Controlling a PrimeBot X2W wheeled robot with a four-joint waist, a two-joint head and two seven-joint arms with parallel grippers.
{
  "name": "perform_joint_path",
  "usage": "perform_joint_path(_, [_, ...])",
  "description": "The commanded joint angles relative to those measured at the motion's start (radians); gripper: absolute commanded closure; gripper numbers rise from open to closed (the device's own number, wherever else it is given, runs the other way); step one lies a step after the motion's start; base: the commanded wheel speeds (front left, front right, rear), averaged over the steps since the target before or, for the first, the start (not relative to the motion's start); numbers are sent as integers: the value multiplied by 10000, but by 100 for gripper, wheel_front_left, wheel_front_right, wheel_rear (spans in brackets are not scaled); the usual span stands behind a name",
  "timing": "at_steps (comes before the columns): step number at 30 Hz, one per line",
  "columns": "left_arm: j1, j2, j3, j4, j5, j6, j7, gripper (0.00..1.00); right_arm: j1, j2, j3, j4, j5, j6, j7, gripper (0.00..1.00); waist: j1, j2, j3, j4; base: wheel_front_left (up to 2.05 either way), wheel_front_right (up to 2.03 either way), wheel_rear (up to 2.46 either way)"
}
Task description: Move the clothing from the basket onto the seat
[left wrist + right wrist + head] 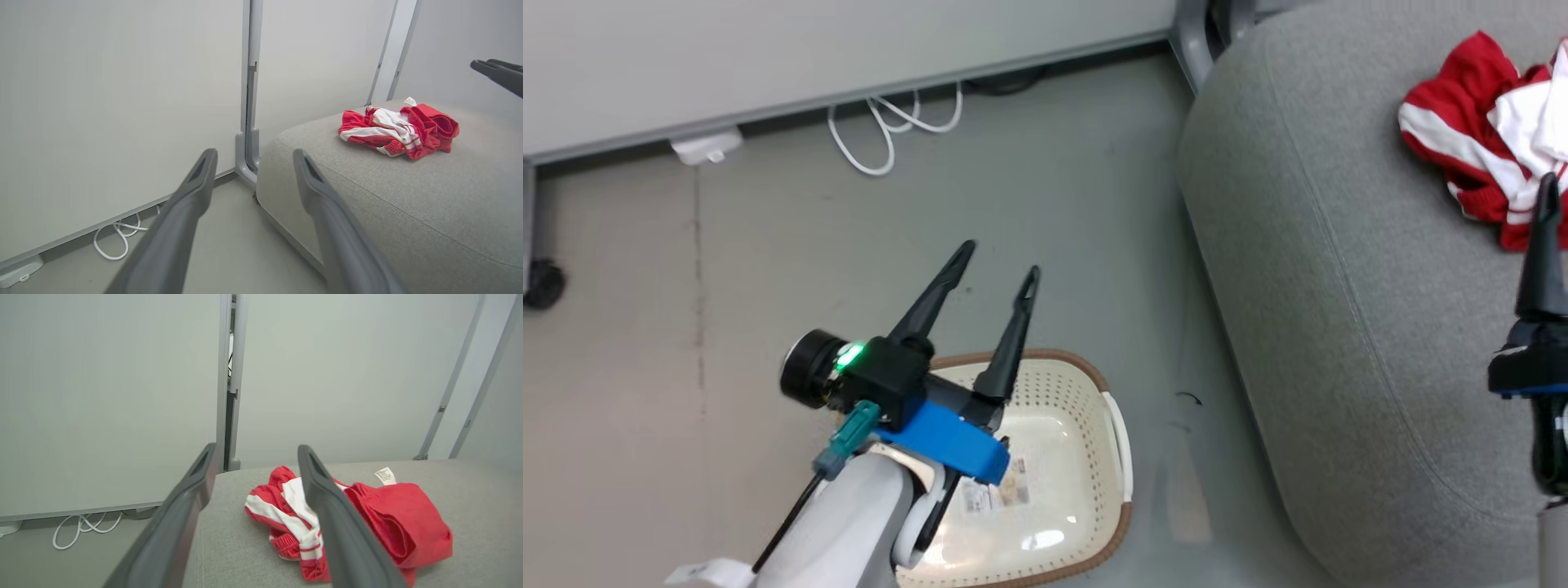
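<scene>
clothing (347, 522) lies on seat (1339, 286); head view adds basket (1086, 384); left hand (1001, 258), right hand (256, 451) splayed, holding nothing.

No wording can be read anywhere. A paper sticker (1001, 495) lies on the inside bottom of the laundry basket (1125, 457). It carries dark print and a brownish patch, all too blurred to make out. A small white sewn-in label (385, 476) stands up from the red clothing (400, 526) on the seat (482, 506), with faint lines of print too small to read.
</scene>
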Motion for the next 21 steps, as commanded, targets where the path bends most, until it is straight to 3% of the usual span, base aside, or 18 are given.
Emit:
perform_joint_path(1, [161, -15, 178, -74, 38, 18, -27, 0, 215, 67, 78, -114, 58, 3, -5, 0, 3, -1, -438, 399, 0, 0, 0])
perform_joint_path(13, [1723, -323, 2590, -697, 660, 2, -26, 0, 1287, 881, 1456, -746, 56, 2, -4, 0, 3, -1, -1455, 1614, 0, 0, 0])
perform_joint_path(21, [2514, -481, 3773, -593, 939, -241, -26, 0, 1882, 1141, 2082, -876, -29, 2, -4, 0, 3, -1, -2037, 2030, 0, 0, 0])
